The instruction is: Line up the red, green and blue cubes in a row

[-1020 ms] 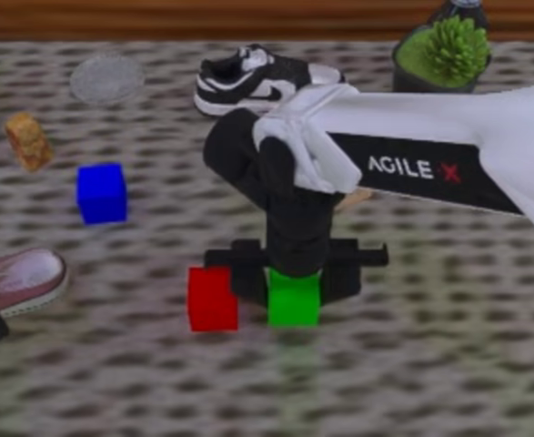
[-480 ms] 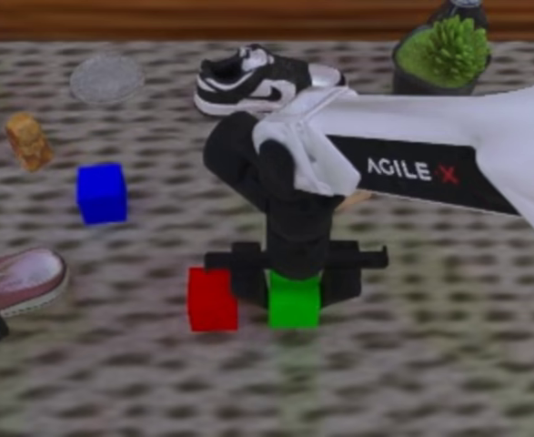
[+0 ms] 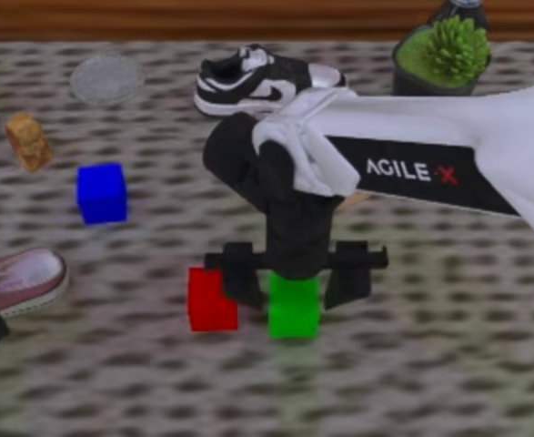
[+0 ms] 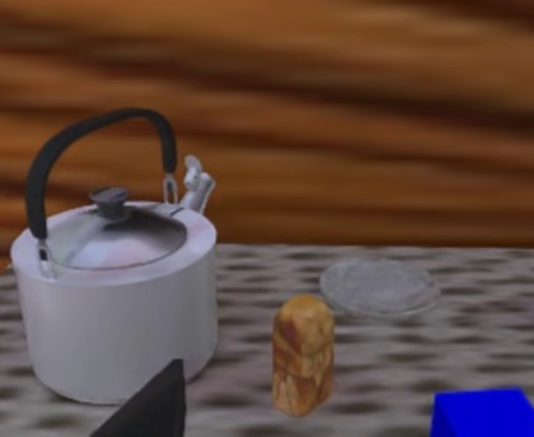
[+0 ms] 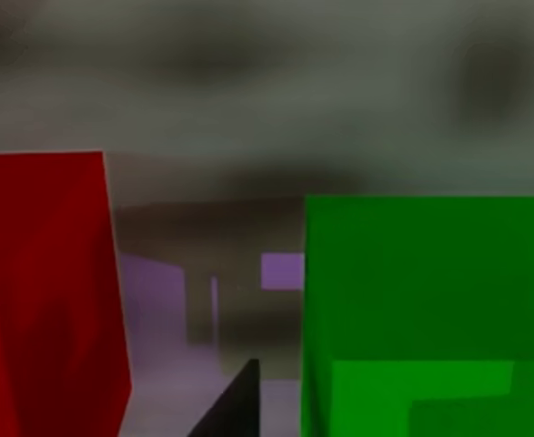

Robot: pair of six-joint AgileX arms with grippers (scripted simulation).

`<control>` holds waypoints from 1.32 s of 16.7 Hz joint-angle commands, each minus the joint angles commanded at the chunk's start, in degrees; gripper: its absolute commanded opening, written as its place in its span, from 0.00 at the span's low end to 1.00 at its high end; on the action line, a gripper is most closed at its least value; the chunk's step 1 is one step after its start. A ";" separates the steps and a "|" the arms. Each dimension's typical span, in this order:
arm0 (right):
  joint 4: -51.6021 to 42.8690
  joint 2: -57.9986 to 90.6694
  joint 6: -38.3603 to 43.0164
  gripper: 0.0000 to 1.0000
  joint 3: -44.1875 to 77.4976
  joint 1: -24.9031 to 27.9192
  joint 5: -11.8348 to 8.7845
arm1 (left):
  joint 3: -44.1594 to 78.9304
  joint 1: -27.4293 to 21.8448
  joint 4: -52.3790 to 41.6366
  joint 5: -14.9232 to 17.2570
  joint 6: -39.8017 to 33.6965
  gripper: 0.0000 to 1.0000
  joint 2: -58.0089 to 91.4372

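Two fingers of right tool [image 3: 294, 284] straddle green cube [image 3: 294, 308], spread.

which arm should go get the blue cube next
Left, probably. The blue cube sits on the table's left side, near the left arm parked at that edge. The right gripper is open over the green cube, beside the red cube.

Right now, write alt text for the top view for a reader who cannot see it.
The right gripper hangs over the green cube, jaws spread wide on either side, with the red cube beside it across a small gap. The blue cube sits apart toward the table's left, near a yellow-brown block.
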 joint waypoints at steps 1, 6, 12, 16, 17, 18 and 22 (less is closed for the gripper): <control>0.00 0.00 0.00 1.00 0.00 0.00 0.00 | 0.00 0.00 0.00 0.00 0.00 1.00 0.00; 0.00 0.00 0.00 1.00 0.00 0.00 0.00 | 0.00 0.00 0.00 0.00 0.00 1.00 0.00; -2.40 -0.53 0.00 1.00 2.13 0.11 0.01 | 0.00 0.00 0.00 0.00 0.00 1.00 0.00; -11.25 -2.50 0.01 1.00 8.11 0.36 -0.03 | 0.00 0.00 0.00 0.00 0.00 1.00 0.00; -12.76 -3.01 -0.03 1.00 9.33 0.40 -0.04 | 0.00 0.00 0.00 0.00 0.00 1.00 0.00; -13.64 -3.40 -0.07 1.00 10.14 0.42 -0.04 | 0.00 0.00 0.00 0.00 0.00 1.00 0.00; -13.76 -3.34 -0.08 1.00 10.27 0.10 -0.03 | 0.00 0.00 -0.01 0.00 -0.01 1.00 0.01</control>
